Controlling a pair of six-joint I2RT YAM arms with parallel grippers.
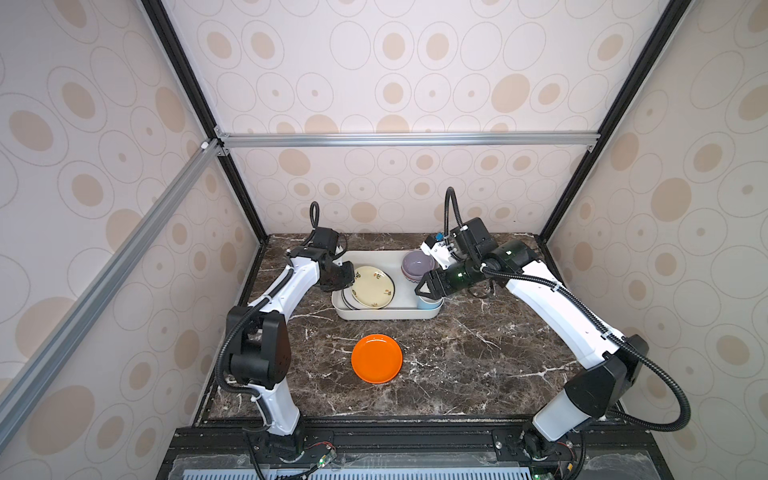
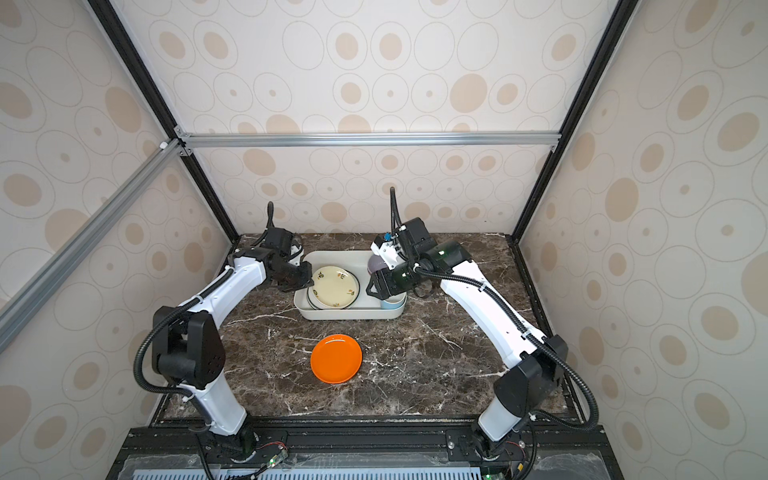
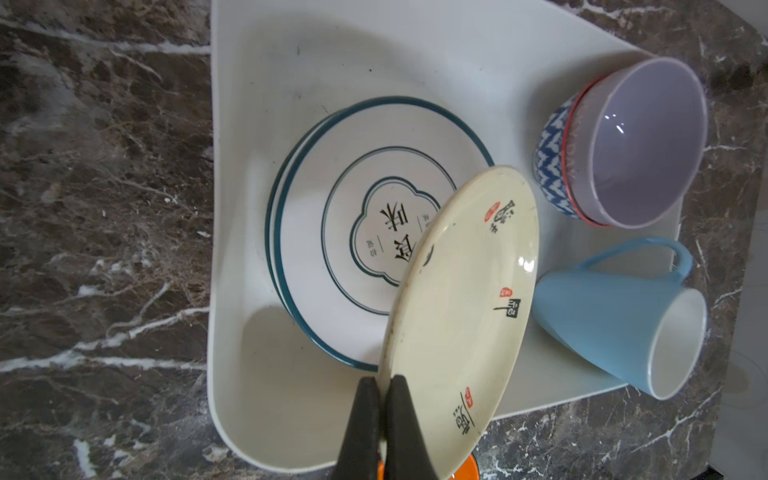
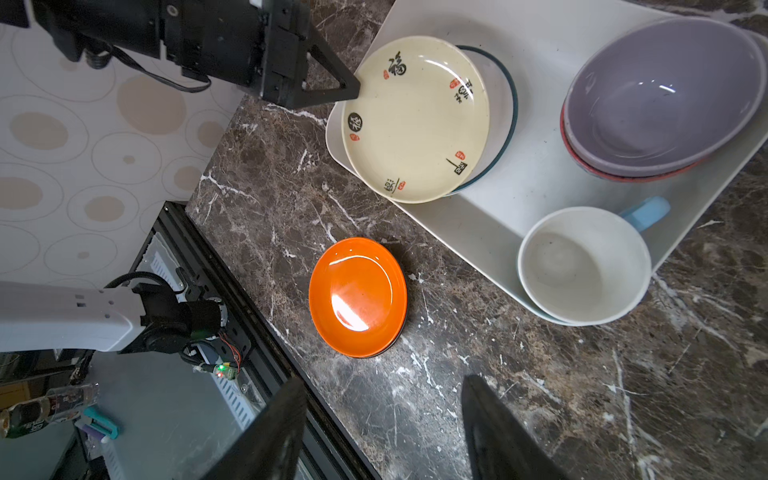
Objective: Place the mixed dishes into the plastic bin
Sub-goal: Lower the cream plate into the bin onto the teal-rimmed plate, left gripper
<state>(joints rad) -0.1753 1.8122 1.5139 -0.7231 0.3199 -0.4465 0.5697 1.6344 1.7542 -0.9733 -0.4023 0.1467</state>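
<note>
- Right now, your plastic bin [image 1: 386, 313] sits on the marble table [image 1: 478, 365] just below the centre of both top views, between the two arms.
- In the left half of the bin you have green-rimmed white plates [image 3: 332, 232] lying flat in a stack; two rims show in the left wrist view.
- Your left gripper [image 3: 383, 380] is clamped tight on the rim of the pale yellow plate [image 1: 372, 286]. The plate is tilted over the green-rimmed stack, inside the bin's outline. You cannot tell from these views whether its far edge touches the stack.
- In the bin's upper right corner, in both top views, the lilac bowl [image 1: 417, 264] is nested inside a red-rimmed bowl [image 3: 552, 174] with a blue pattern on its outside.
- In the bin's lower right corner stands the light blue mug [image 4: 582, 266], white inside and holding nothing, with its handle pointing away from the plates.
- Your right gripper [image 4: 380, 388] hangs over that mug in a top view [image 1: 428, 286]. Its fingers are spread well apart, with nothing between them.
- The orange plate [image 1: 377, 358] lies outside the bin, on the table below it near the middle of both top views, well apart from both grippers. A dark edge shows beneath it in the right wrist view.
</note>
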